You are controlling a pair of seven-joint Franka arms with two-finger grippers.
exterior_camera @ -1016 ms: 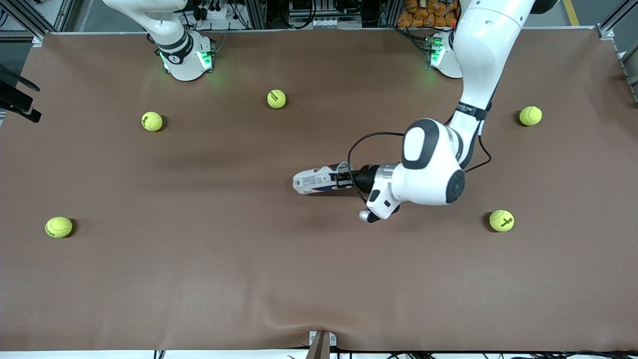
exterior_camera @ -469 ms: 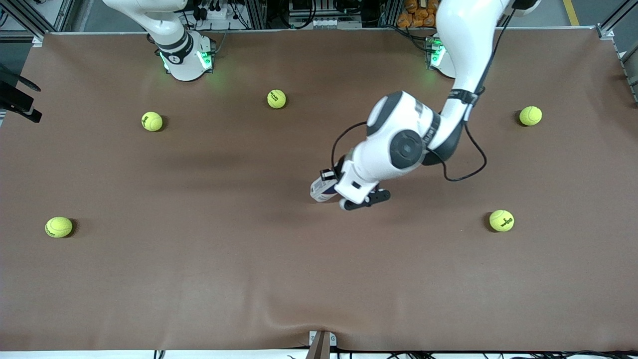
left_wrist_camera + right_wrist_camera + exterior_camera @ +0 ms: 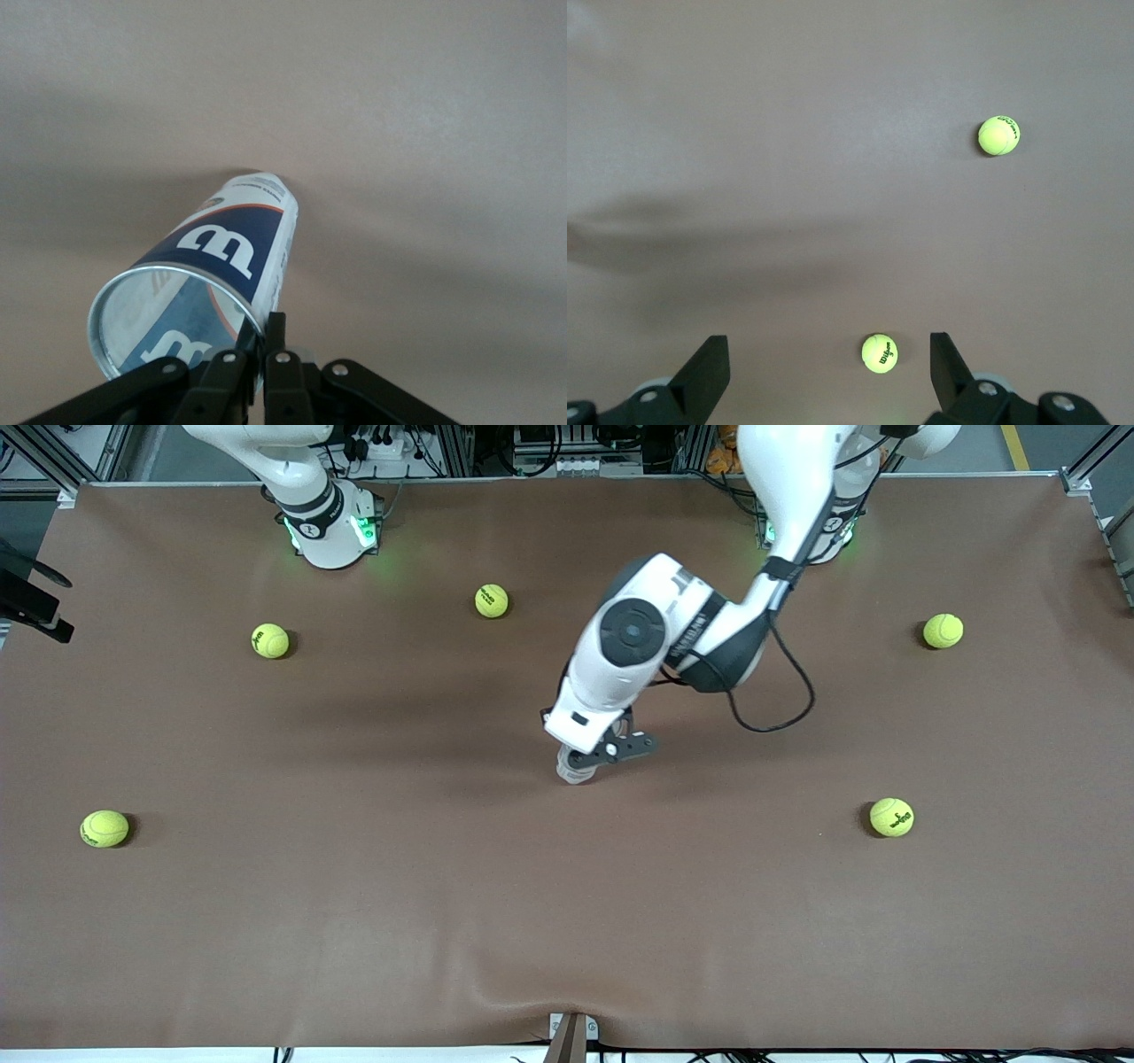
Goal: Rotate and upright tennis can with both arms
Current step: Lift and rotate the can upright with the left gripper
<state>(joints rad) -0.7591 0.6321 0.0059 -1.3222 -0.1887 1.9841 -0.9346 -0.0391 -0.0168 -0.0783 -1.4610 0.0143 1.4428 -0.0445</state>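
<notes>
L pincer (image 3: 592, 755) pinches tennis can (image 3: 208, 283) rim at surface (image 3: 354, 886) ctr, can near upright. R pincer (image 3: 824, 376) spread, waiting, one ball at upper right of its view, one at bottom between the jaws.

can (image 3: 232, 255): was lying flat mid-table, now tipped up steep, closed end on the table (image 3: 266, 921), open rim pinched
left gripper (image 3: 262, 341): swung from level at the can's end to pointing down over it, clamped on the rim
left arm: elbow swung toward the bases
</notes>
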